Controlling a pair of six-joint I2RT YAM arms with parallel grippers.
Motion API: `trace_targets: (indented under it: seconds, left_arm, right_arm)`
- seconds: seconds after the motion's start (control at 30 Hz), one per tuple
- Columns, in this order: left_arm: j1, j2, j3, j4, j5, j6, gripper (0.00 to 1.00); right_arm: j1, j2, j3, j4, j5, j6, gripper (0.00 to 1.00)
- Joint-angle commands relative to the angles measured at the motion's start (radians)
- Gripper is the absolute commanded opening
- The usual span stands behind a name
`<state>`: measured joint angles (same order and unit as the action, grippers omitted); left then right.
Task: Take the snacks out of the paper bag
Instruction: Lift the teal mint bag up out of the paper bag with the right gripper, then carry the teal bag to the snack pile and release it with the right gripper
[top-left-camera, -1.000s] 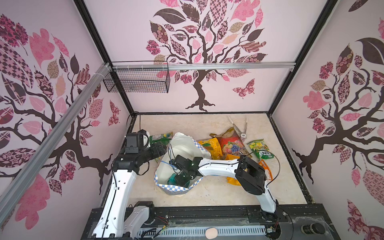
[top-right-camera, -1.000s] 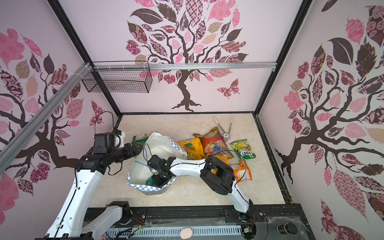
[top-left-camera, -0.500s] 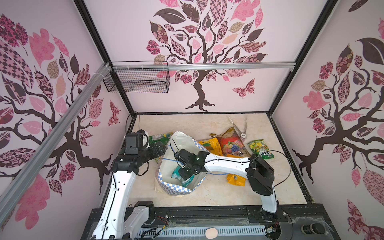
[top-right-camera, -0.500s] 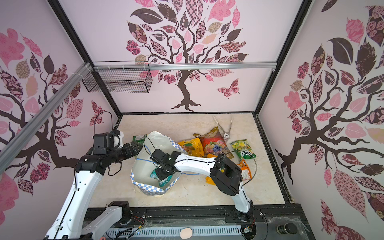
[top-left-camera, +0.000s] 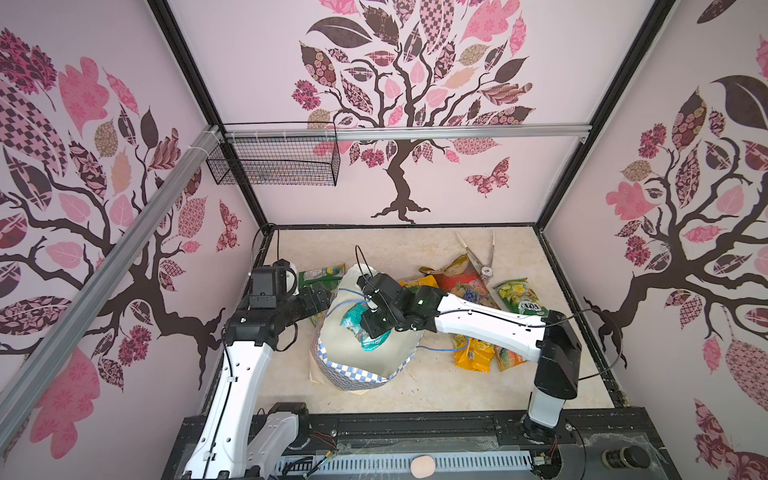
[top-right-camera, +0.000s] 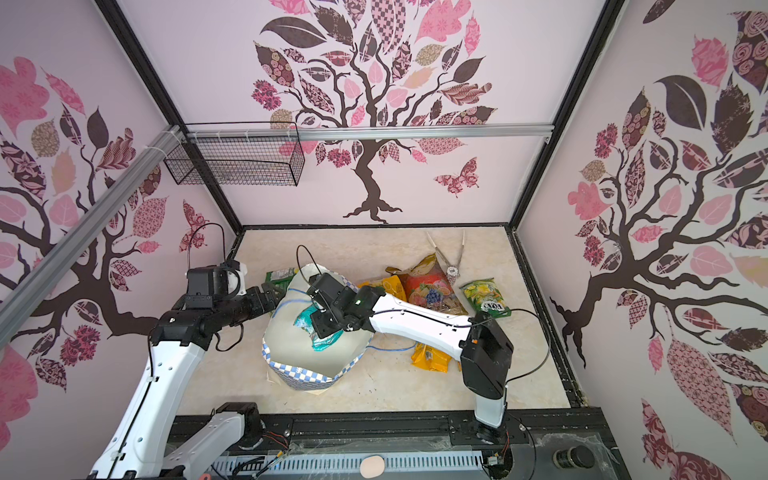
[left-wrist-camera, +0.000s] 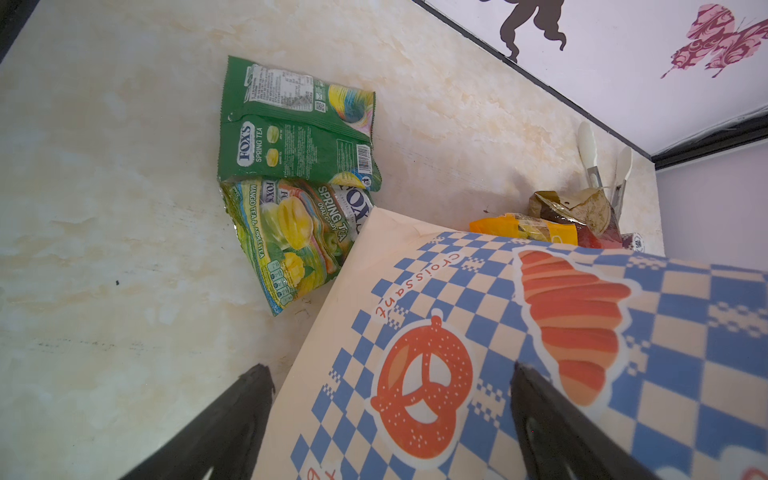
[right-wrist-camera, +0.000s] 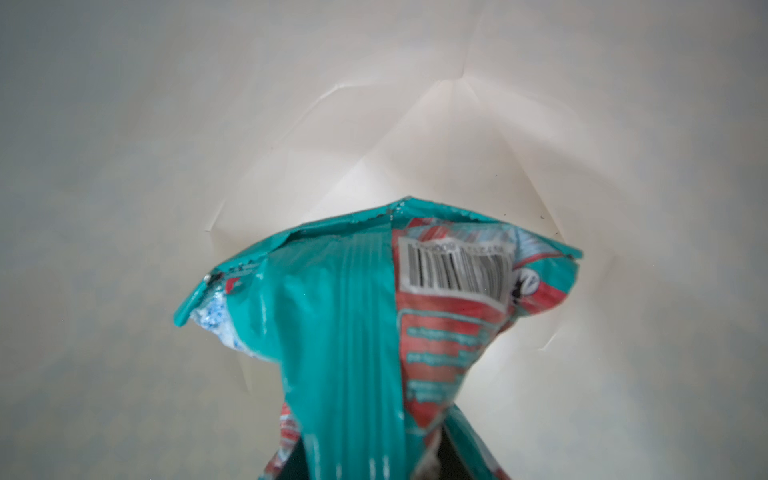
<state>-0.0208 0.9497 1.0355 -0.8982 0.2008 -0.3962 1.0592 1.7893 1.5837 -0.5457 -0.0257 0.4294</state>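
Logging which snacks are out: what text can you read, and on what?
"FOX'S SPRING TEA": flat green packet.
"MANGO TEA & APPLE TEA": crumpled green packet.
"SPRING TEA": crumpled green packet too.
"croissant": bag.
"FOX'S", upside down: yellow-green packet, in a top view.
Teal packet barcode digits: blurred.
Other fine print: too small.

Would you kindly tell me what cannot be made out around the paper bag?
Right gripper fingertips: both top views, hidden under its own body; right wrist view, wrapped in the teal packet.
Paper bag floor: right wrist view, partly covered by that packet.
Orange packet: both top views, partly under the right arm.
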Motion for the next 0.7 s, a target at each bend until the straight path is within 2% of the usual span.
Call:
trace_targets:
  seconds: [0.0,0.3,0.53,0.67]
  left_arm:
    - [0.003,-0.004,0.0,-0.004,-0.03,0.004,0.93]
    - [0.002,0.012,0.046,-0.022,-0.057,0.007,0.95]
    - [0.002,0.014,0.189,-0.074,-0.193,0.05,0.98]
    - [0.003,0.018,0.291,-0.093,-0.212,0.068,0.99]
  right_arm:
    - [-0.019,-0.126,0.034,0.054,0.023,0.029,0.0]
    - [-0.027,-0.228,0.077,0.039,0.06,0.032,0.0]
    - [-0.03,-0.306,0.138,0.0,0.124,0.005,0.0]
    - [-0.03,-0.349,0.166,-0.01,0.165,-0.022,0.0]
